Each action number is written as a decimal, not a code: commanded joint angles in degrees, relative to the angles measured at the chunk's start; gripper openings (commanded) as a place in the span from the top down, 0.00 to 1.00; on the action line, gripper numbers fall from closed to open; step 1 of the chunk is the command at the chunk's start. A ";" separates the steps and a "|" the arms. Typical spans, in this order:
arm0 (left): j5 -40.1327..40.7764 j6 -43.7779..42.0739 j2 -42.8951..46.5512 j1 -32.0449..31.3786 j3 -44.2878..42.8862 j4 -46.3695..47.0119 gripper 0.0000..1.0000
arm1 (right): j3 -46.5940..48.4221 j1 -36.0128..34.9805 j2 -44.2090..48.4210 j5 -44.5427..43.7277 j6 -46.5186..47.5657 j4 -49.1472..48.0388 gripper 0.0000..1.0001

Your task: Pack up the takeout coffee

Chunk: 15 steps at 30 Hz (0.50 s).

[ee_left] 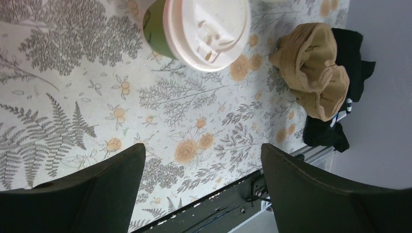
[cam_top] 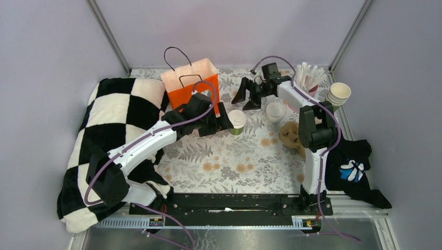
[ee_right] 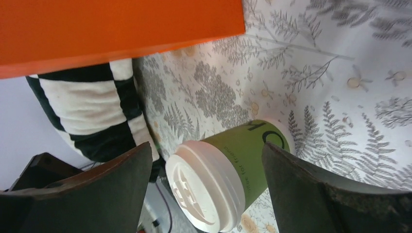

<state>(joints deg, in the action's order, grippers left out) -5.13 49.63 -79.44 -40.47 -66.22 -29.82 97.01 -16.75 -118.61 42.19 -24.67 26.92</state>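
Note:
The takeout coffee (cam_top: pixel 237 121), a green cup with a white lid, stands upright on the floral cloth right of the orange bag (cam_top: pixel 190 83). My left gripper (cam_top: pixel 223 123) sits just left of the cup, open and empty. In the left wrist view the coffee (ee_left: pixel 204 29) lies beyond the open gripper (ee_left: pixel 203 150), apart from both fingers. My right gripper (cam_top: pixel 245 101) hovers behind the cup, open. In the right wrist view the coffee (ee_right: pixel 228 170) shows between the spread gripper (ee_right: pixel 207 150) with a gap on the left side only.
The brown pulp carrier (cam_top: pixel 291 134) lies right of centre, with a white round lidded thing (cam_top: pixel 274 111) behind it. Stacked lidless cups (cam_top: pixel 338 95) and white sticks (cam_top: pixel 308 77) stand back right. A checkered blanket (cam_top: pixel 112 135) covers the left side. A black cloth (cam_top: pixel 354 166) lies right.

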 commanded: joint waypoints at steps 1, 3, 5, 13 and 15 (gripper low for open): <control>-0.99 2.37 2.57 0.04 2.24 2.61 0.08 | -3.73 -1.55 1.79 7.52 -5.93 -7.54 0.12; -0.81 2.57 3.06 0.08 2.90 2.80 0.08 | -8.62 -1.56 4.12 8.22 -10.41 -13.13 0.13; -0.54 2.65 3.37 0.04 3.43 2.81 0.07 | -14.91 -1.61 6.71 8.38 -14.93 -18.96 0.13; -0.60 5.10 3.93 0.84 6.03 4.15 0.07 | -33.61 -3.36 15.94 5.78 -30.98 -38.14 0.13; -0.79 5.92 4.25 1.51 6.88 4.07 0.07 | -37.46 -3.99 19.49 3.34 -32.91 -38.62 0.12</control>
<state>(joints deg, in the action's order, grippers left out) -5.76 53.39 -77.30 -40.01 -60.77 -28.45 64.93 -18.68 -107.31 47.72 -48.97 -2.04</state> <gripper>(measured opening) 0.926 0.873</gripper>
